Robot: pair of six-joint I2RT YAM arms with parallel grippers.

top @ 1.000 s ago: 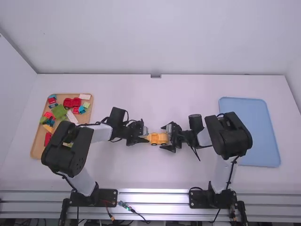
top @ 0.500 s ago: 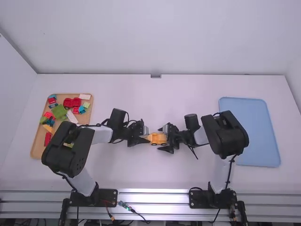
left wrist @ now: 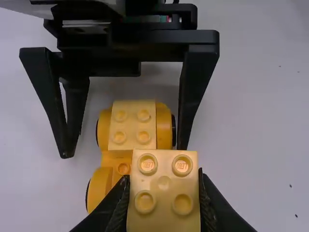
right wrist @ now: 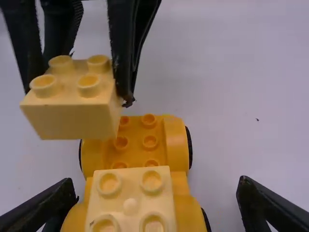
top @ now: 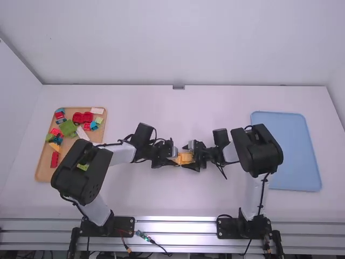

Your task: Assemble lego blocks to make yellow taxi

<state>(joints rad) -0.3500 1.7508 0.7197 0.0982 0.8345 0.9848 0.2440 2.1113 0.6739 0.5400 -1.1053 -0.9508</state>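
You are holding a pale yellow 2x2 brick (right wrist: 70,113) in the left gripper (left wrist: 163,181), its jaws clenching it with the studs facing up. The yellow wheeled taxi base (right wrist: 176,140) is standing on the tabletop (top: 161,199) between the two arms, its long axis running roughly from one gripper to the other. Your right gripper (right wrist: 155,182) is keeping its jaws spread, one on either side of the base, around the end where a second pale yellow brick (right wrist: 130,193) is sitting.

The bare studs are facing the left arm, so that arm is the nearer one for placing. What your next move is probably turning on is sideways offset: the held brick is hanging above the base but lying off toward one long side rather than squarely over those studs. You are likely needing to centre it across the base before pressing down; pressing now could be catching an edge or tipping the base.

Open tabletop is lying along both long sides of the base. The wooden parts tray (top: 40,171) and the blue tray (top: 294,151) are sitting well apart from the work, toward opposite ends.
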